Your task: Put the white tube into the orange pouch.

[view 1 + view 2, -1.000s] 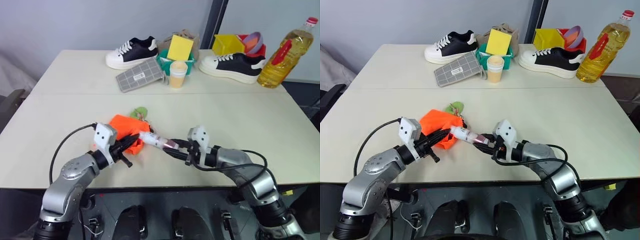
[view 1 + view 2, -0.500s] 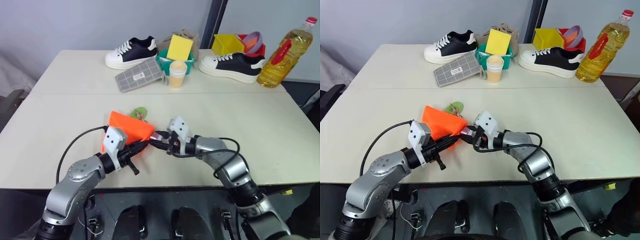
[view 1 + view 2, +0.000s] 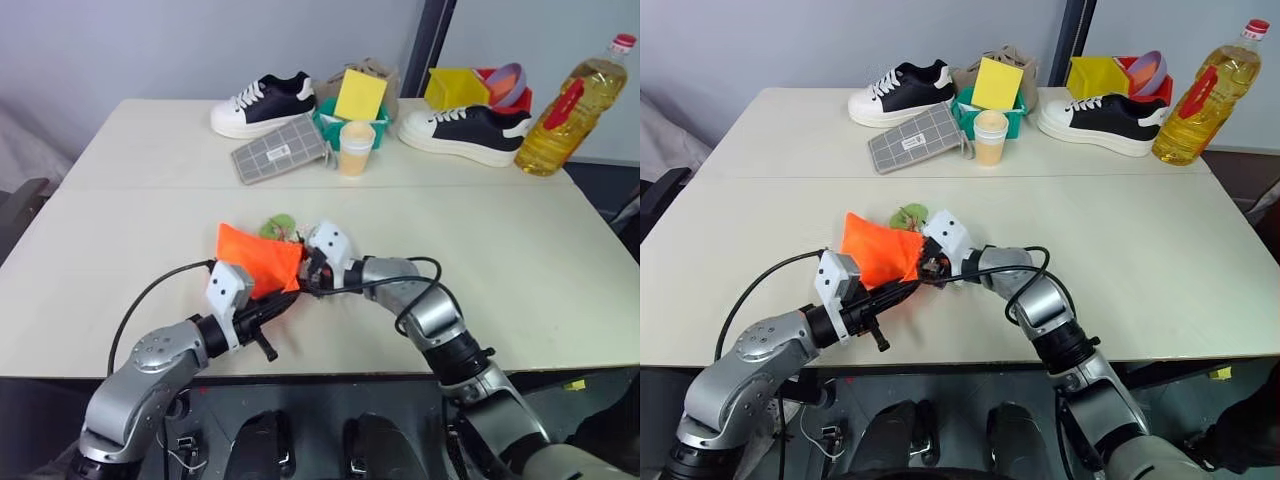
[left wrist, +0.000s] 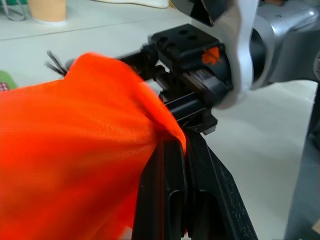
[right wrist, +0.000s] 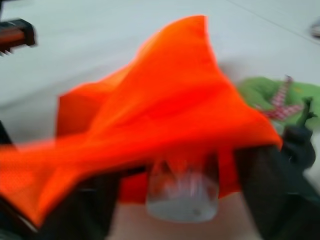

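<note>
The orange pouch [image 3: 258,258] lies near the table's front, its near edge lifted. My left gripper [image 3: 287,298] is shut on that edge, and in the left wrist view its fingers [image 4: 170,200] pinch the orange fabric. From the right, my right gripper [image 3: 311,275] presses up against the pouch's mouth. In the right wrist view the white tube [image 5: 182,195] sticks out from under the orange fabric, with most of its length hidden inside. The right gripper's fingers [image 5: 270,185] stand apart on either side of the tube, open and clear of it. The green tag [image 3: 280,226] lies just behind the pouch.
Along the table's far edge stand two black-and-white sneakers [image 3: 262,103] [image 3: 464,132], a grey checked case [image 3: 280,149], a cream cup [image 3: 356,146], a teal basket with a yellow sponge [image 3: 360,96], yellow and red bins [image 3: 470,88] and an oil bottle [image 3: 575,105].
My right gripper moved left to the pouch's mouth, carrying the tube in under the fabric, then opened. The left gripper kept hold of the pouch and shifted a little to the right and toward the front.
</note>
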Action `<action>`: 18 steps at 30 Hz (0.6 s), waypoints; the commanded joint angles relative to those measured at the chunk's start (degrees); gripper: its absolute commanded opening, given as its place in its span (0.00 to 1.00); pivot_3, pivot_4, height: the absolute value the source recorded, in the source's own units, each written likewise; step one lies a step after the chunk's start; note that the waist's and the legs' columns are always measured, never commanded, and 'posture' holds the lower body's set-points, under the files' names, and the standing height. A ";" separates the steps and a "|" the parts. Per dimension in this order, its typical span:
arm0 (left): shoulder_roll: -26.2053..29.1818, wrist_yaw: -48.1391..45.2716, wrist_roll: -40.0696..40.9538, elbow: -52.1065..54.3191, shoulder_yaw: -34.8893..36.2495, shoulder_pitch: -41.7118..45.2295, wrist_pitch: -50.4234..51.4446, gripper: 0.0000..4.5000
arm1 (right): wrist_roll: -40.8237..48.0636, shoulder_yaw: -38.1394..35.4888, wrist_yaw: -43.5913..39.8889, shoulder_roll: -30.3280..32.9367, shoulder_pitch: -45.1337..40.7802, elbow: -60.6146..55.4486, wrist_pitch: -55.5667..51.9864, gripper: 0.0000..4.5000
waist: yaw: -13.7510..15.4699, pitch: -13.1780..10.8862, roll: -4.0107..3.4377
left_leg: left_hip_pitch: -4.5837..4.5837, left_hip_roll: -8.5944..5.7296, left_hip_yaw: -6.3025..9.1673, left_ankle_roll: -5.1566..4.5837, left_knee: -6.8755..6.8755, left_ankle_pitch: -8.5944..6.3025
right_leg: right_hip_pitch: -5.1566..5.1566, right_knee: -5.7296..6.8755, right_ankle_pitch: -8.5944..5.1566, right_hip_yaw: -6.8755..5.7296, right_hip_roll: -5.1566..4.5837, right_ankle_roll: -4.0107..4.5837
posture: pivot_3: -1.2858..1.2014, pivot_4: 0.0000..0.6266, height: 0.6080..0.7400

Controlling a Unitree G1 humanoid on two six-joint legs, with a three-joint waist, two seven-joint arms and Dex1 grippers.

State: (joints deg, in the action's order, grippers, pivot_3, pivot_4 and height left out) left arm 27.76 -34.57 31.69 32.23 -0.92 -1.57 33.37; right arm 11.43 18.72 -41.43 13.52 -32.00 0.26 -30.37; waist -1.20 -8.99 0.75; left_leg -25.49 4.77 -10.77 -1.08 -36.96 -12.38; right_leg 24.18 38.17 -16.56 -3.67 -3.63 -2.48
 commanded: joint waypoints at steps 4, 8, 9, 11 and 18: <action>1.24 -0.48 -0.33 0.25 2.11 -0.20 -1.60 0.00 | 6.19 -3.82 -7.23 9.11 7.33 -15.48 -2.99 0.99 | 0.19 0.00 0.00 | -0.01 -0.02 0.01 -0.01 0.12 -0.01 | 0.10 -0.08 -0.01 0.00 -0.03 0.02 | 0.52 0.24 1.00; 2.14 -1.67 -0.33 -0.15 1.67 -1.22 -1.66 0.00 | 9.60 -6.89 -9.65 14.11 10.73 -19.49 -4.85 0.99 | -0.34 0.00 0.00 | 0.01 -0.01 0.00 -0.03 0.13 -0.03 | 0.07 -0.08 -0.01 0.04 -0.03 0.04 | 0.52 0.24 1.00; 2.42 -1.93 -0.36 -0.23 1.75 -1.50 -1.57 0.00 | 9.76 -7.18 -9.62 14.59 10.97 -19.62 -4.92 0.99 | -0.45 0.00 0.00 | 0.01 -0.01 0.00 -0.02 0.14 -0.02 | 0.08 -0.08 -0.01 0.04 -0.03 0.05 | 0.52 0.24 1.00; 3.17 -2.70 -0.16 -0.26 2.11 -2.15 -1.23 0.00 | 9.60 -7.69 -8.76 14.83 10.92 -19.13 -4.82 0.99 | -0.71 0.00 0.00 | 0.01 -0.01 0.01 -0.02 0.14 -0.02 | 0.13 -0.08 -0.01 0.04 -0.03 0.05 | 0.52 0.24 1.00; 10.53 -8.19 3.28 0.68 7.71 -8.48 1.02 0.00 | 8.41 -9.64 -3.32 11.12 6.60 -12.37 -4.22 0.99 | -1.52 -0.02 -0.01 | 0.01 0.00 0.01 0.00 0.19 -0.03 | 0.28 -0.10 -0.03 0.05 -0.04 0.08 | 0.52 0.24 1.00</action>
State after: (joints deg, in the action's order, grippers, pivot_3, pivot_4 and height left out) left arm 36.78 -41.07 33.39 30.97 3.95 -8.92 34.26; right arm 19.77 10.76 -46.27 25.53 -23.48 -12.43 -35.48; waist -2.73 -9.01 0.75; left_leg -25.48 4.77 -10.76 -1.07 -36.75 -12.40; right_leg 24.52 38.07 -16.60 -3.62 -3.67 -2.38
